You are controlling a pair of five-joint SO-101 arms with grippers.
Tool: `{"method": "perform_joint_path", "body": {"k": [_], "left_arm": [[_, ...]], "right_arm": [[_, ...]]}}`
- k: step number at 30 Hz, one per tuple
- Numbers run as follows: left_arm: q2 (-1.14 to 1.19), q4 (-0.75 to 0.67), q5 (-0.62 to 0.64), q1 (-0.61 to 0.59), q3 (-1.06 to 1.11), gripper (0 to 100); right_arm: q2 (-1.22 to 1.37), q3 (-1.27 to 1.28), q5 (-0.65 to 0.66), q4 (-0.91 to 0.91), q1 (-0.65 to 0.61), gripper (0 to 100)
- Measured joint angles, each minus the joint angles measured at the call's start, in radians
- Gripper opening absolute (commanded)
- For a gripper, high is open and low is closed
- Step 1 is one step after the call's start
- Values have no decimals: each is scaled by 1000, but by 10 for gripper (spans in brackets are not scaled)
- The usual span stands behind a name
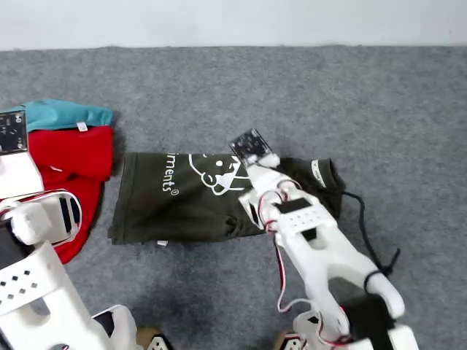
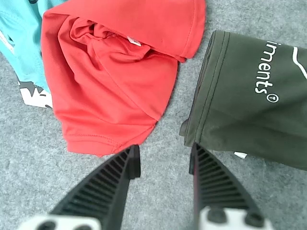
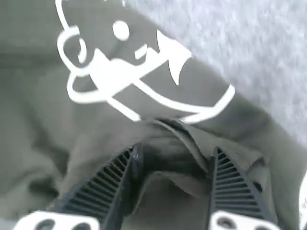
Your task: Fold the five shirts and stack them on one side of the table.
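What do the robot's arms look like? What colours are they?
The left arm and right arm are chunky white plastic. The jaws are black and ribbed. Red and white wires run along the right arm, and each wrist carries a black-and-white square tag.

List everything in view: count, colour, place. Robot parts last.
Dark olive shirt: one, white print, partly folded, middle of the table.
Red shirt: one, red, crumpled, beside the olive shirt, near the left arm.
Teal shirt: one, teal, partly under the red shirt on its far side.
Table: one, grey fuzzy covering.
Black cable: one, black, attached to the right arm, looping over the olive shirt's right end.
Left gripper: one, black fingers, open above bare table between the red and olive shirts.
Right gripper: one, black fingers, open astride a bunched fold of the olive shirt.
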Motion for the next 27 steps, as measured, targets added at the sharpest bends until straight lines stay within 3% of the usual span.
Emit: {"method": "perform_joint_path", "body": {"k": [7,18,27], "left_arm": [[0,0,0,0,9,175],[0,0,-23,0,38,174],[0,0,-23,0,38,174]], "right_arm": [[110,-104,-8,-9,-68,231],[284,-288,-8,-2,-74,231],[127,-480,12,428,-15,231]]}}
